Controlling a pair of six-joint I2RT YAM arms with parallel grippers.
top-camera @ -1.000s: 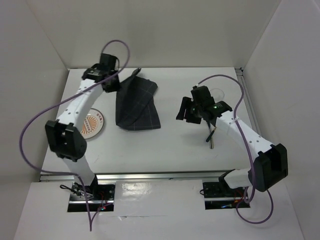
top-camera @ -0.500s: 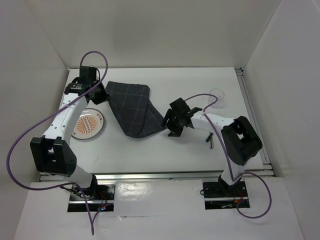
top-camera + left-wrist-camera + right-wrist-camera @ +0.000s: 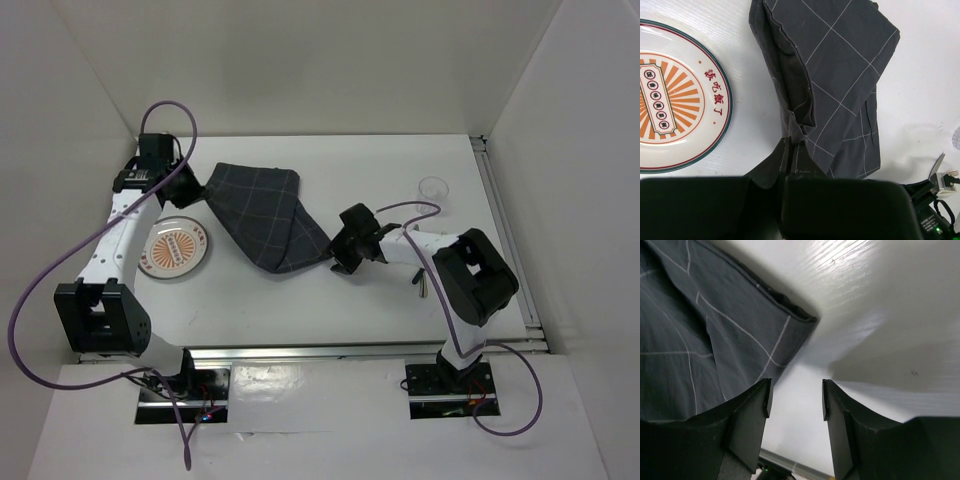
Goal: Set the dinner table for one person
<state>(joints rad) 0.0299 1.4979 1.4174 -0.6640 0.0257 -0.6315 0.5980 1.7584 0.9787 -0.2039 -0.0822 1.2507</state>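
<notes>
- I saw the left gripper (image 3: 790, 146) clamped shut on the left edge of the dark checked cloth (image 3: 265, 215).
- The right gripper (image 3: 795, 390) had its jaws apart at the cloth's right corner, gripping nothing.
- The dinner table (image 3: 300, 300) lay flat under both arms, with the cloth and a plate (image 3: 175, 250) on it.

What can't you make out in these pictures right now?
Plate: left wrist view, cut off by left edge.
Dark items by the right arm: top view, too small, partly under the arm.
Cloth corner: left wrist view, hidden inside the left gripper.
</notes>
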